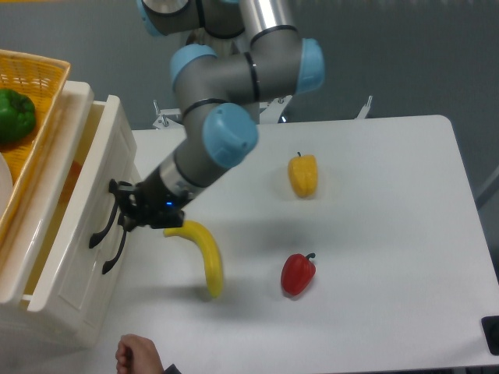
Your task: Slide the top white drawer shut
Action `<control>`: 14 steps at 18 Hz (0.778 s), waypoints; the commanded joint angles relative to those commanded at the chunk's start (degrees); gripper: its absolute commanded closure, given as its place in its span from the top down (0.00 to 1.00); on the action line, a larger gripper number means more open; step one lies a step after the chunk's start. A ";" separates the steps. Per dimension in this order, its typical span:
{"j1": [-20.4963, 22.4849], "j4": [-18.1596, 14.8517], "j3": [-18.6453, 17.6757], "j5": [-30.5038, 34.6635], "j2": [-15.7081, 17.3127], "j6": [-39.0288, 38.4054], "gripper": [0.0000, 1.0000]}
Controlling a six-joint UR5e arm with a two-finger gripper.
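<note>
Camera view from above shows, nearest to me, a human hand (134, 354) at the bottom edge, below the claw. A little further, to the right of the claw, a yellow banana (204, 255) lies on the white table (390, 234), its upper end just beside the claw. A red pepper (298, 273) lies further right, well apart from it.

The claw (125, 212) is at the front panel of the top white drawer (86, 249), right at the black curved handle (107, 238). Its fingers are dark against the dark handle, so I cannot tell if they are apart or together. The drawer is left of the claw and is pulled out partly, its inside visible.

Further back and right lies a yellow pepper (303, 174). Far left, above the drawer, a yellow wicker basket (39, 132) holds a green pepper (17, 114).
</note>
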 joint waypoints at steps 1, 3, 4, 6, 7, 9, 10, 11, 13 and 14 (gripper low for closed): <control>2.02 0.00 0.26 0.09 0.09 0.70 0.18; 5.89 0.00 1.05 0.18 0.18 1.32 0.24; 7.82 0.00 1.23 0.26 0.26 2.02 0.26; 11.69 0.00 1.50 2.10 0.53 4.56 0.35; 13.19 0.00 1.93 3.07 0.53 6.14 0.39; 15.91 -0.09 2.02 5.09 0.53 8.52 0.56; 16.97 -0.09 1.94 6.32 0.53 8.96 0.60; 17.68 -0.09 1.85 8.07 0.53 9.14 0.63; 18.39 0.09 1.85 12.72 0.53 9.23 1.00; 18.47 0.26 1.94 15.36 0.44 9.23 1.00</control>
